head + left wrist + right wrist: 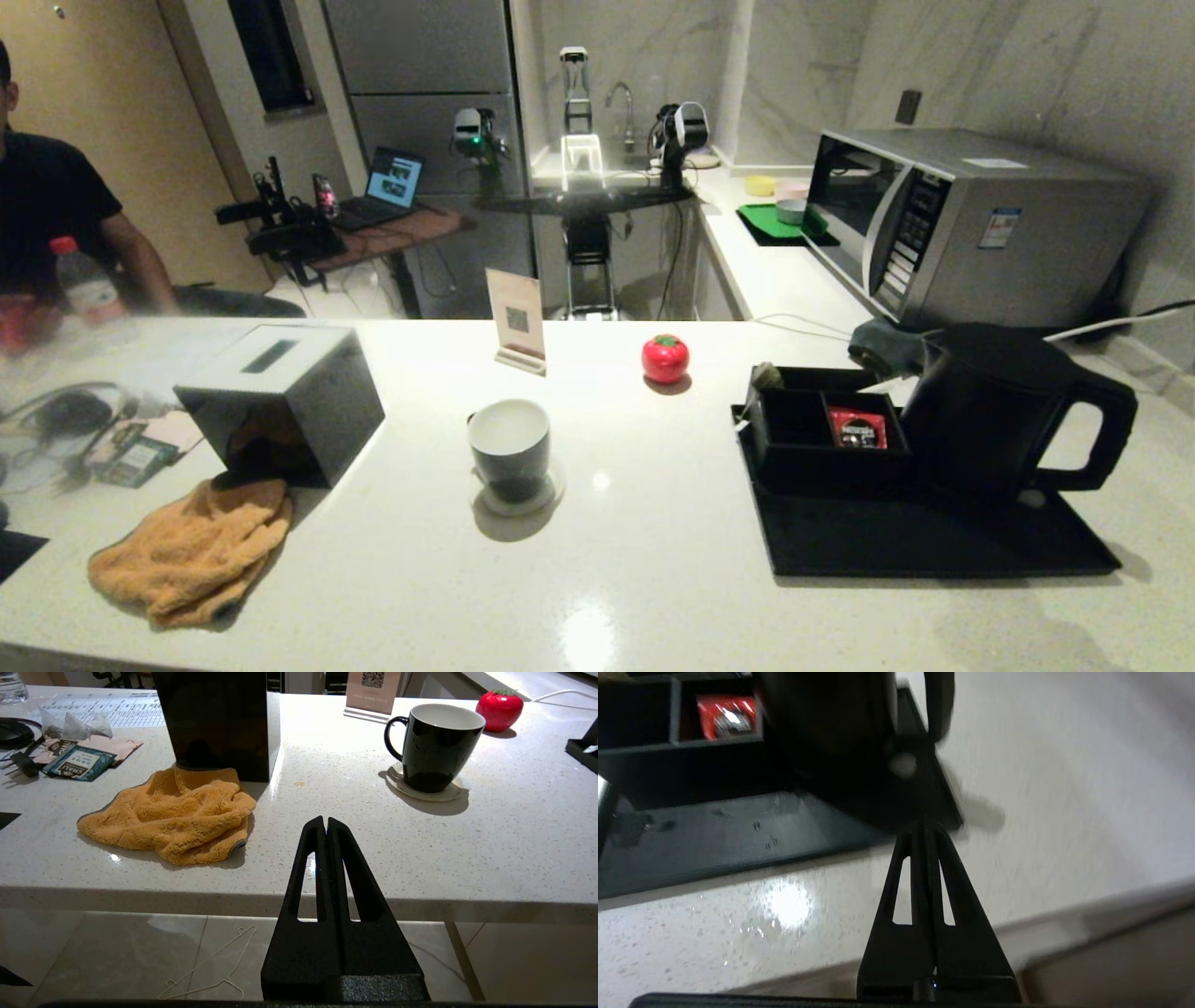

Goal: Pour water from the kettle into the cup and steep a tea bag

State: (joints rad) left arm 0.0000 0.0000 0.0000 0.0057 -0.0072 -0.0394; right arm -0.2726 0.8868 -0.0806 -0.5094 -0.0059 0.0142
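Plainly, the coming move turns on the kettle (pixel 990 411) and the right gripper (pixel 926 823). The kettle stands on the right part of the black tray (pixel 915 546), toward the right end of the bench (pixel 653 560), with its loop handle (pixel 1102 434) pointing out to the robot's right and its spout turned left toward the cup (pixel 509 450). So the kettle's handle-to-spout line runs across the bench, left to right, and the handle is the side nearest the right arm.

In the right wrist view the right gripper, its fingers pressed together and holding nothing, hovers well above the bench edge just short of the tray's near right corner. The kettle's base and the foot of its handle lie straight ahead of it, close but not touching. It would likely have to spread before it can close round the handle.

The left gripper (pixel 326 821) is also pressed together and empty, hanging off the bench's near edge with the cup ahead of it and toward the kettle's side. The cup sits on a pale coaster (pixel 518 495) near the bench's middle, well apart from the kettle. A small pale pouch (pixel 767 376), perhaps the tea bag, rests on the far left corner of the black organiser box (pixel 822 439).
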